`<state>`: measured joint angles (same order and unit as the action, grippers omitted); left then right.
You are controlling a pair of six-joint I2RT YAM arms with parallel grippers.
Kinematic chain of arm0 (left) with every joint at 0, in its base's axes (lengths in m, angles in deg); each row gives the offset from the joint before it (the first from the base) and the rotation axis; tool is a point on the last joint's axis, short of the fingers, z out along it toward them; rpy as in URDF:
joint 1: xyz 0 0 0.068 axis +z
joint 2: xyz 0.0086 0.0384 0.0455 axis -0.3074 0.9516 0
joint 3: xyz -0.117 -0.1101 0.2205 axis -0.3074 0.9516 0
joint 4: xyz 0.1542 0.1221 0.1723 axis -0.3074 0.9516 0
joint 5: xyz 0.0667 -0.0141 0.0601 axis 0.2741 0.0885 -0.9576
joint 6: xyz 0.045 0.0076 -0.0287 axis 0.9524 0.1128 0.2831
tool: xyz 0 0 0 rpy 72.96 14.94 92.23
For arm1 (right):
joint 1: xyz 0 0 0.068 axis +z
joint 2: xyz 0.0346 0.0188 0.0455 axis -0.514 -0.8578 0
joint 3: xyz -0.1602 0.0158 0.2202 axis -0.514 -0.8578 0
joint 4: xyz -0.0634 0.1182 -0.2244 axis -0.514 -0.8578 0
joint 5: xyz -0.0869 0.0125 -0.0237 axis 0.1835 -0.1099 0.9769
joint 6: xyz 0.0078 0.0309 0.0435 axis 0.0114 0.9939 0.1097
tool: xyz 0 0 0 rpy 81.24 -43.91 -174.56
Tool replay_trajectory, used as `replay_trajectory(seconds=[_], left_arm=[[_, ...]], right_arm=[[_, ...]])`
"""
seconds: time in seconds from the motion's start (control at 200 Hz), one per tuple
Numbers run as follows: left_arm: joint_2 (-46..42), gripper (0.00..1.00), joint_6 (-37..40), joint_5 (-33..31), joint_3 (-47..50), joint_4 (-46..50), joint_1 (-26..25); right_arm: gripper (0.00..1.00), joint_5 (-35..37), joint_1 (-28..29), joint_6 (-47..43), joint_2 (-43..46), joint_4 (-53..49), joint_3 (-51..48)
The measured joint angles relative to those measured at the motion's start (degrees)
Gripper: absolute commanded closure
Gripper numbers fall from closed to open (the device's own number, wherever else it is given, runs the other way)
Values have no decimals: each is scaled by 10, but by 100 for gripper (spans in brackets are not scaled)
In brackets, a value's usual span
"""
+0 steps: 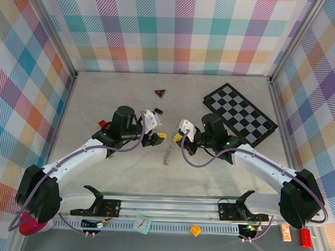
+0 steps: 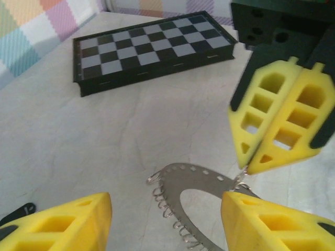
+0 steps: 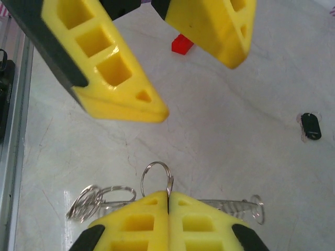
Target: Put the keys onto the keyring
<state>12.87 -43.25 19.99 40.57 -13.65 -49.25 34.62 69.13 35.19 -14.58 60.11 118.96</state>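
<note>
The keyring (image 1: pixel 167 153) hangs in the air between both grippers. In the left wrist view the keyring (image 2: pixel 194 175) is a flat grey metal crescent with a row of holes. The keys (image 2: pixel 159 196) are tiny silvery wire loops fringing its outer edge. My left gripper (image 2: pixel 166 201) is open, one yellow finger on each side of the keyring, high over the table. My right gripper (image 3: pixel 168 196) is shut on one small round ring (image 3: pixel 156 177) at the keyring's rim. The right gripper (image 2: pixel 246 167) pinches this rim from above. More of the keys (image 3: pixel 97 200) spread to the left of its fingers.
A black-and-white chequered board (image 1: pixel 240 113) lies at the back right. The dark red triangle (image 1: pixel 160 93) and a small black oval piece (image 1: pixel 158 110) sit behind the grippers. A small red block (image 1: pixel 102 123) rests left of the left arm. Patterned walls enclose the table.
</note>
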Motion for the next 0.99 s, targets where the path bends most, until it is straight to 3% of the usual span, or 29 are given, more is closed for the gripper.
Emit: replay_trajectory(seconds=[0.11, 0.255, 0.425, 0.695, 0.995], left_arm=[[8, 33, -3, 32, -3, 28, 2], [26, 32, -19, 70, -2, 47, 8], [54, 39, -65, 104, 1, 44, 11], [74, 49, -162, 139, 48, -43, 11], [83, 57, -191, 169, 60, -93, 11]], right_arm=[[100, -5, 0, -9, -9, 5, 0], [100, -14, 0, -18, -15, 5, 0], [100, -19, 0, -22, -15, 10, 0], [100, -27, 0, -22, -15, 16, 0], [100, -28, 0, -22, -15, 17, 0]])
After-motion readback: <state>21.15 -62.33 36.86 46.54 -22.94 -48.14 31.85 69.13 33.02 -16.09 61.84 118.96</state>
